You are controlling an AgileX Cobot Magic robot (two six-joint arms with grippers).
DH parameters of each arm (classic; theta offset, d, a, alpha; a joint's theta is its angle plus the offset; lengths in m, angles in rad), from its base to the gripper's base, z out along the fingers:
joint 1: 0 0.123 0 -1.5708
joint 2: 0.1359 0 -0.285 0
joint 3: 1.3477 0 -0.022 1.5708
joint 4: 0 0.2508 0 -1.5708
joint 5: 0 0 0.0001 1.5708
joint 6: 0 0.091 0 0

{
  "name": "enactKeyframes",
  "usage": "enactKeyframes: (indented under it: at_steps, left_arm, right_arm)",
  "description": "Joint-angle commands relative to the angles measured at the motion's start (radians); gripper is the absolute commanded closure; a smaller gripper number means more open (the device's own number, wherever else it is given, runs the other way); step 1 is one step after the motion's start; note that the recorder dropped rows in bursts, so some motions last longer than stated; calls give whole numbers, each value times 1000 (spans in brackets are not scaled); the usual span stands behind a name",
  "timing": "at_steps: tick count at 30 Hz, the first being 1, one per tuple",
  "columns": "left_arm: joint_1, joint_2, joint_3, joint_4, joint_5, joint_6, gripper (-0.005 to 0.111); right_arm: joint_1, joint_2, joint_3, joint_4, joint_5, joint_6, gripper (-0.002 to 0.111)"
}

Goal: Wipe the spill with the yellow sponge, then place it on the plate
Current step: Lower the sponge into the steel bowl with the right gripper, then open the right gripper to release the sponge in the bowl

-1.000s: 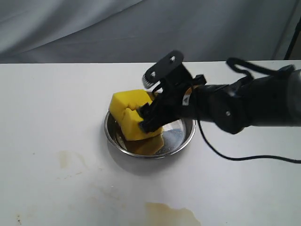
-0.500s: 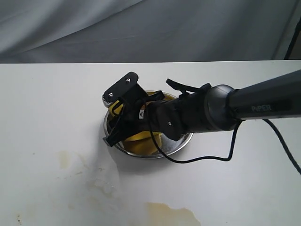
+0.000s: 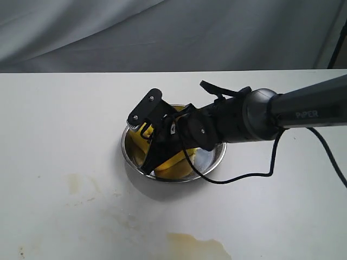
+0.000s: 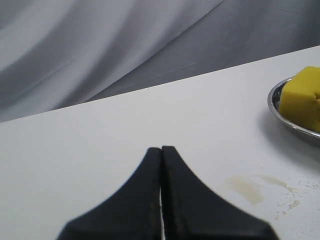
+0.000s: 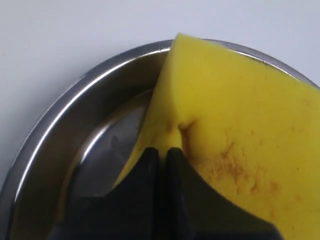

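Left gripper point(image 4: 161, 149): bottom centre of its own wrist view, not seen in the exterior view. Fingers pressed flat together, nothing between them. Parked well above the table point(image 3: 54, 119), presumably to stay out of the working arm's way.
Spill point(image 3: 198, 246): amber puddle at the bottom edge of the exterior view, right of centre. Outline intact and well apart from the plate; looks unwiped or only part wiped.
Pale wet patch point(image 3: 76, 184): faint brownish smear, lower left, with specks trailing toward the spill. Shows lower right in the left wrist view point(image 4: 245, 187).
Plate point(image 3: 130, 157): steel dish, centre of the exterior view. Only its left and front rim and right wall are clear of the arm.
Yellow sponge point(image 3: 173, 165): inside the plate, tilted, one corner standing above the rim in the right wrist view point(image 5: 240, 115). The lean suggests it is propped by the dish rather than lying flat.
Right gripper point(image 3: 154, 154): reaches across from the right, tips down in the dish. Right wrist view point(image 5: 161, 152) shows the fingers nearly meeting, the foam creased just at the tips; I read this as clamped on a thin pinch of sponge.
Cable point(image 3: 255, 176): loops off the arm onto the table, right of the plate.
Step, judged: grasping; lift not yet made.
Risk, judged: squeezed foam may spring and tip over the rim on lifting.
Grey cloth point(image 3: 162, 32): backdrop, top of frame.
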Motion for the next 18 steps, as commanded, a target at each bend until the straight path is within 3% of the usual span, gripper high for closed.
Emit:
enactKeyframes:
  at_steps: [1,12,13,18]
  left_arm:
    - [-5,-5,-7,-1,-11,-6,107]
    - [-5,-5,-7,-1,-11,-6,107]
    - [-5,-5,-7,-1,-11,-6,107]
    - [-5,-5,-7,-1,-11,-6,107]
  right_arm:
    - [-26,-8,-1,-39,101,-3,108]
    - [-32,-95,-1,-63,108,2,104]
    - [-32,-105,-1,-63,107,3,100]
    - [-32,-160,-1,-3,120,14,44]
